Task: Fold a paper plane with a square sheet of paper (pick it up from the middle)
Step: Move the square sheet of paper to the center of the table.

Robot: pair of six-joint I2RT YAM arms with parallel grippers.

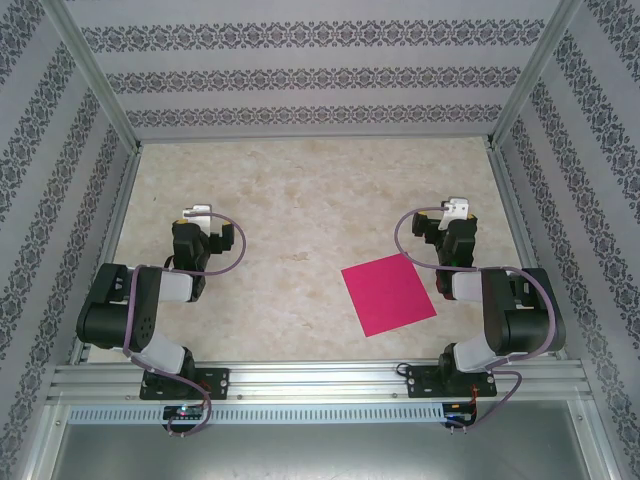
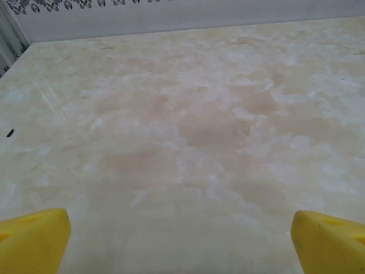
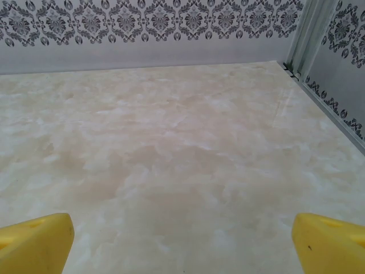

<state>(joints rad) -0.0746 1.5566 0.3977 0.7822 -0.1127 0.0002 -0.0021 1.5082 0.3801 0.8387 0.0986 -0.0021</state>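
Ok, left hand (image 1: pixel 197 213) and right hand (image 1: pixel 458 208) both spread wide, empty; we should drop the right one onto the middle of the paper (image 1: pixel 388 293) and pinch gently.

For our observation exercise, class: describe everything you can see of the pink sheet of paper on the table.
The square sheet of paper is bright magenta-pink, plain, thin-looking and unfolded, no crease visible. It lies flat on the marbled beige table, turned slightly askew to its edges, right of centre toward the near side, close beside the right arm. Only the table appears to touch it.
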